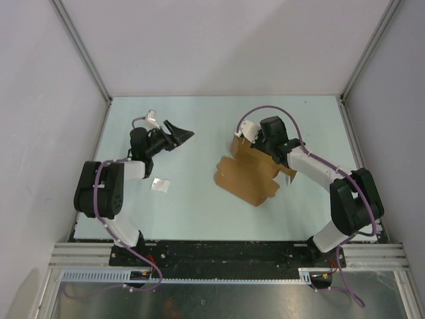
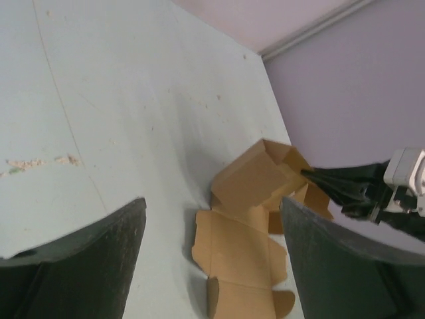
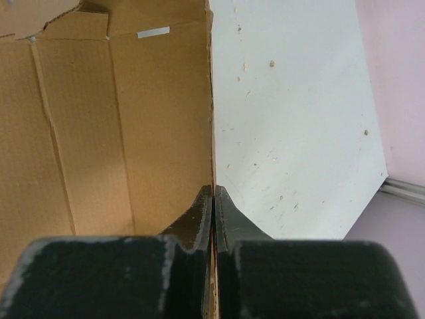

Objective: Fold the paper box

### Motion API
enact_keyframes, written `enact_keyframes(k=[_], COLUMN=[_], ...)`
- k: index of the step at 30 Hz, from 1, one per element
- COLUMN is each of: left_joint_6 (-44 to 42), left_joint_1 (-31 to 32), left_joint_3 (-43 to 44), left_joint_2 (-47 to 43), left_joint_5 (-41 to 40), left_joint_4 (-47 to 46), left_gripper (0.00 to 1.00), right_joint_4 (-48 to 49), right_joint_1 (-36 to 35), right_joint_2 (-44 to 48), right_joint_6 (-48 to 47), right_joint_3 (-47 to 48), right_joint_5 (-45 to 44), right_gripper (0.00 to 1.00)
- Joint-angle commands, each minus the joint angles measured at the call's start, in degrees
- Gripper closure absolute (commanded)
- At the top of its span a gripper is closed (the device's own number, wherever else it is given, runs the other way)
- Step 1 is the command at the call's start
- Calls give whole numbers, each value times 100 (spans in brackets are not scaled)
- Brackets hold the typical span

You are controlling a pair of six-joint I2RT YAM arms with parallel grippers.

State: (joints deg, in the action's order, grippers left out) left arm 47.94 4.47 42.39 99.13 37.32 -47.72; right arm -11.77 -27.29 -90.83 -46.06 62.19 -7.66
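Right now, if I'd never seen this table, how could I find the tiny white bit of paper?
Start at the pale table and find the left arm on its near-left side. Just to the right of that arm's bend lies the white scrap, alone. Unlike the big brown paper box further right, it is small, white and untouched.

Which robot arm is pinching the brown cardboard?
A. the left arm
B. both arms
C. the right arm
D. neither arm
C. The right end effector is shut on an edge of the paper box, while the left end effector is open and apart from it.
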Motion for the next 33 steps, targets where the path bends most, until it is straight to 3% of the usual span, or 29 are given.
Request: enact_keyframes(k=[1, 2, 3, 5, 8, 9, 11, 15, 20, 23, 26, 28, 33], left_joint_6=[-668, -1090, -1990, -2813, -2721, -2616, -2335, -1370, -717, -830, -1207, -1848, -2561], left_joint_1=[176, 281, 613, 1028, 1021, 934, 915, 661, 142, 115, 220, 484, 1187], left_joint_3=[92, 172, 164, -125, -134, -126, -152, -582, -689, -478, -574, -627, -381], left_joint_2=[-1208, -1456, -1745, -2264, -1830, -1714, -1547, -1362, -914, -808, -930, -948, -502], left_joint_5=[-750, -1797, -2312, -3324, -3065, -2577, -2720, -2872, -1257, -999, -1095, -1087, -621], left_joint_4=[724, 1321, 1823, 1750, 1513, 1329, 1275, 399, -834, -800, -747, -729, -764], left_gripper=[11, 11, 12, 13, 14, 13, 1, 0, 14, 19, 11, 11, 21], right_joint_4=[315, 316, 316, 316, 324, 333, 342, 316, 333, 342, 316, 246, 193], right_joint_1=[-31, -22, -31, -22, -31, -31, -40, -13, -13, -13, -5, -4, -57], right_joint_2=[21, 21, 21, -23, -75, -84, -93, -154, -207, -207, -199, -190, -234], right_joint_6=[264, 299, 335, 370, 396, 388, 379, 396, 449, 510, 511, 406, -121], right_joint_3=[197, 197, 197, 197, 197, 197, 197, 197, 197, 197, 197, 197, 188], right_joint_5=[98, 107, 107, 159, 239, 247, 291, 309, 327, 344, 449, 572, 608], right_gripper=[100, 100, 100, 100, 100, 100, 100, 100, 100, 100, 100, 100, 100])
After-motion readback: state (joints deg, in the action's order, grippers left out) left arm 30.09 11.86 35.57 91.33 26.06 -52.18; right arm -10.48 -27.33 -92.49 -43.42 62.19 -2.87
